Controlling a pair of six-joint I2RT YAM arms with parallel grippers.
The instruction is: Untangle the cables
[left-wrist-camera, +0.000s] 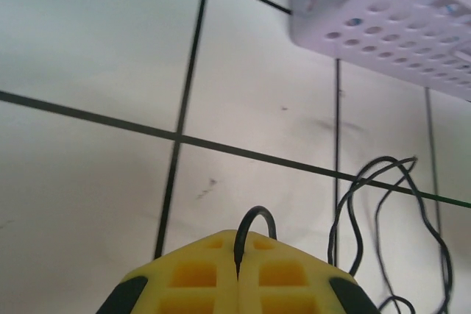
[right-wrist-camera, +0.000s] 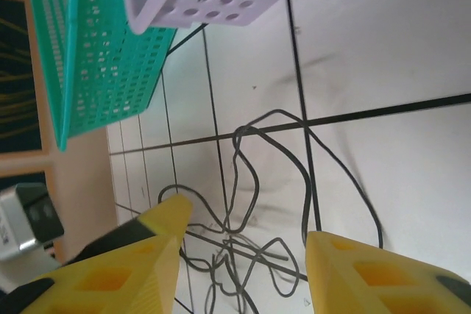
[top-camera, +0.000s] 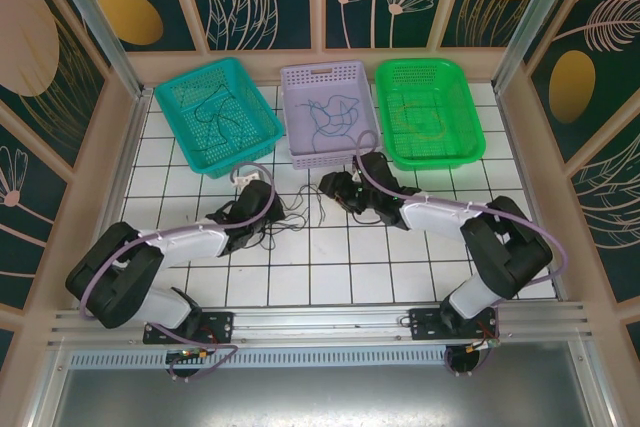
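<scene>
cables [right-wrist-camera: 241, 132], likely limp, light and snag-prone: your left gripper [left-wrist-camera: 238, 251] is clenched on one, right gripper [right-wrist-camera: 246, 226] gapes empty; grasp a free strand, not the bunch.

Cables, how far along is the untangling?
Done: strands lie in the teal basket and lilac basket. In hand: the left gripper is shut on a black cable loop; the right gripper hangs open over the tangle. Left: that tangle on the table needs separating.
</scene>
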